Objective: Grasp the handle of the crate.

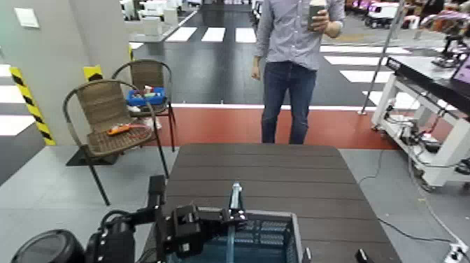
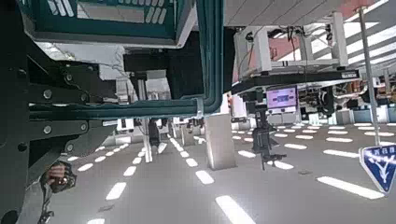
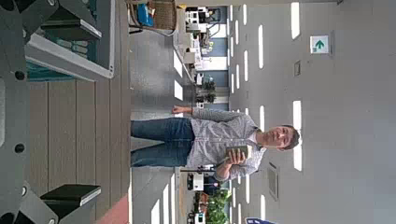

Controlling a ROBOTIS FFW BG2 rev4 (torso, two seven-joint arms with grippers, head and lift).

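The crate point(image 1: 269, 238) has dark teal lattice walls and a light grey rim, and sits at the table's near edge. Its handle point(image 1: 235, 199) stands upright over the middle as a thin blue-grey strip. My left gripper point(image 1: 225, 217) reaches in from the left and its fingers are closed around the handle near the top. In the left wrist view the handle bar point(image 2: 210, 56) runs between the dark fingers point(image 2: 112, 93), with the crate point(image 2: 103, 19) beyond. My right gripper point(image 1: 333, 256) is open at the table's near right, beside the crate point(image 3: 56, 58). It is empty in the right wrist view point(image 3: 70, 112).
A person point(image 1: 294, 63) stands just behind the dark brown table point(image 1: 259, 171), holding a cup. Two wicker chairs point(image 1: 112, 119) stand at the left, one bearing a small bright-blue bin point(image 1: 145, 96). A white workbench point(image 1: 426, 91) stands at the right.
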